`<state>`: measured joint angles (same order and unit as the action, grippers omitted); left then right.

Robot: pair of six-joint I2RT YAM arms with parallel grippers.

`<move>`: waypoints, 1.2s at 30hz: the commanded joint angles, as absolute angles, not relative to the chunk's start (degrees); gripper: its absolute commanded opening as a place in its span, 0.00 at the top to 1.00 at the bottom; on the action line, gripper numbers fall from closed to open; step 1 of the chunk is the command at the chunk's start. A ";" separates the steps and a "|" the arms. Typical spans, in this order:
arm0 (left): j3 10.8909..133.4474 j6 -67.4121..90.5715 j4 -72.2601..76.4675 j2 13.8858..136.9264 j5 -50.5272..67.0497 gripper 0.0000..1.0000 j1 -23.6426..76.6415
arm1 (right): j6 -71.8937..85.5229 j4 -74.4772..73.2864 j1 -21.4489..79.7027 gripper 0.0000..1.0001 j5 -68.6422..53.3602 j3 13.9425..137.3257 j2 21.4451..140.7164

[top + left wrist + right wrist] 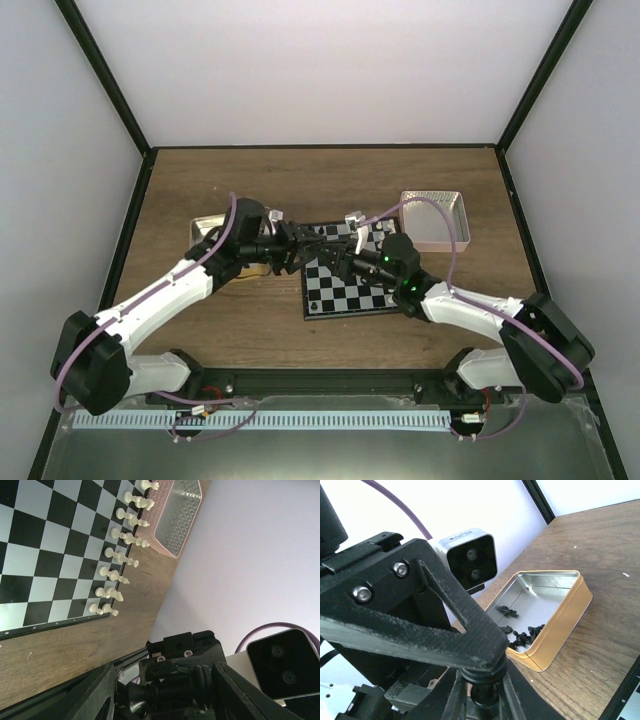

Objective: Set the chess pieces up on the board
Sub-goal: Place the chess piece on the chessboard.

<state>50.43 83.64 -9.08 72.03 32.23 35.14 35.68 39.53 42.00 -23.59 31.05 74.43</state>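
Note:
Both grippers meet above the far left part of the board [352, 292]. In the left wrist view my left gripper [167, 696] is part open around a black chess piece [187, 690], which lies sideways between its two fingers. My right gripper [485, 701] grips the same ringed black piece [485, 677] from the other side, its fingers pressed against it just below the left gripper's finger [445, 600]. Seen from above, the left gripper [293, 241] and right gripper [333, 256] nearly touch. Several white chess pieces [120, 555] stand in two rows along one board edge. The gold tin [560, 615] holds several black pieces [522, 636].
The gold tin [212, 236] sits left of the board, partly under my left arm. A pink tin [433, 221] stands at the back right, next to the rows of white pieces [177, 515]. Black frame posts and pale walls close in the wooden table.

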 commanded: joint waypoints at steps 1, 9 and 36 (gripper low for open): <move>49.82 86.53 -5.49 70.52 34.22 0.46 35.51 | 37.15 41.98 42.28 0.87 -23.81 33.82 75.92; 50.12 84.41 -5.80 68.64 32.67 0.28 35.52 | 41.85 45.86 42.28 0.93 -22.34 32.71 73.98; 43.27 50.51 19.18 59.07 26.40 0.51 37.96 | 91.38 39.46 41.68 0.93 -14.70 40.61 68.35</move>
